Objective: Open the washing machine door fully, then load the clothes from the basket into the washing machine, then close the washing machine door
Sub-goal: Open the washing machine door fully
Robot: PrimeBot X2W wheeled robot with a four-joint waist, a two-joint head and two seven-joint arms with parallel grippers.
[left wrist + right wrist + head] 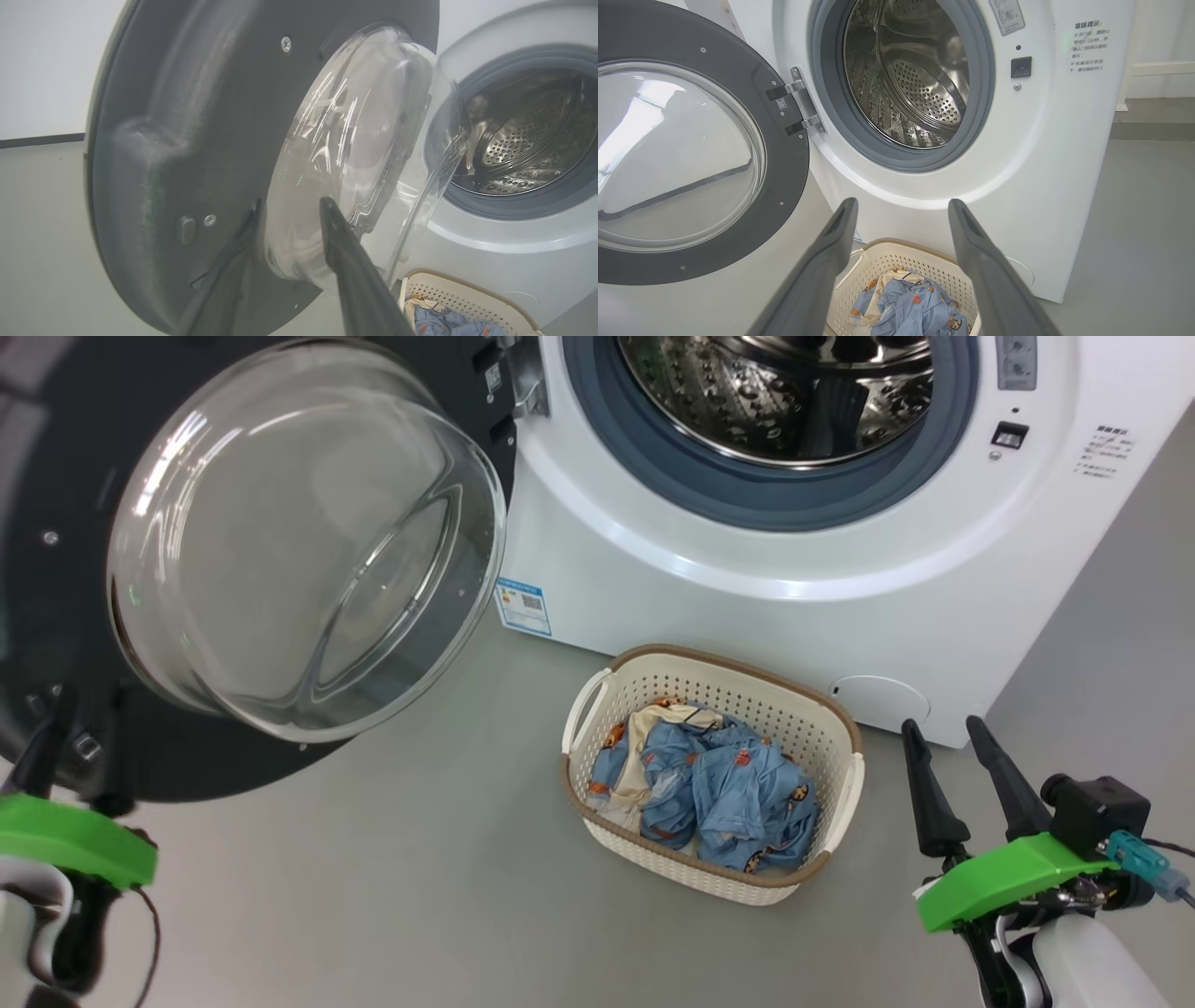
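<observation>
Grey floor [420,896] by the washing machine [653,588] carries the basket [747,705] of clothes [719,784], where I see my right gripper [902,203] parted and empty above it, my left gripper [289,205] spread at the swung-open washing machine door [187,116], contact unclear.

A smooth, pale grey floor [392,905] spread across the head view, matte with a faint soft sheen. The light on it was even and diffuse, and the shadows were weak. In the left wrist view a plain white wall [46,60] met the floor's far edge along a thin dark skirting strip [42,140]. In the right wrist view the floor's far right edge ended at a low grey band [1153,121]. Above the band stood a white panel [1164,32], crossed by a white horizontal moulding [1157,69].
</observation>
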